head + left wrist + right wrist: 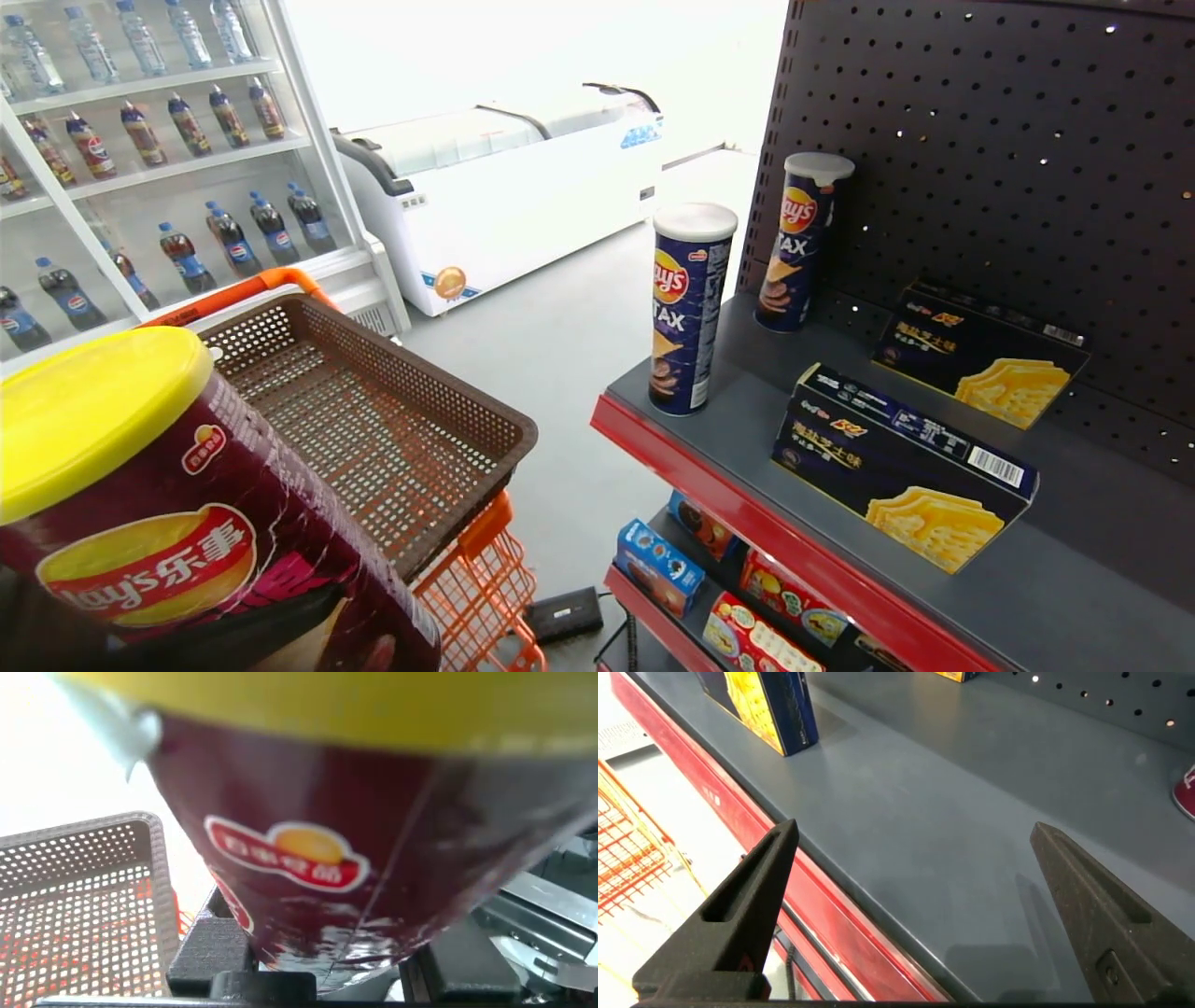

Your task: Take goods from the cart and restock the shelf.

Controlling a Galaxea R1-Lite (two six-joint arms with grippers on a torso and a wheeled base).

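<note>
**Restocking, carry stage.** The left gripper [332,957] is clenched on the body of the maroon canister [159,485]. Its black fingers [210,947] press in from either side. The canister hangs nearly upright, its yellow lid [93,411] uppermost, close under the head camera and over the near corner of the brown basket [392,439].

The basket rests on top of the orange cart [476,579]. What shows of its mesh floor carries no other goods. A hold on the body rather than on the lid is probably chosen so that the load cannot pull free of its cap.

The shelf [747,411] stands on the robot's right, with open floor between it and the cart. Its grey board carries:

- a front blue tube [691,308] at the corner
- a rear blue tube [803,243] against the pegboard [980,140]
- a near box [901,467] and a far box [980,355], both propped up to show their faces to a shopper

Like goods are grouped (tubes at one end, boxes next to them). The bare board beyond the boxes looks the natural place for the canister.

The right gripper [915,833] is released, its jaws spread wide with nothing between them. It hovers over bare board just inside the red front edge [709,495], beyond the near box. It appears ready to steady a tall item on landing.
</note>
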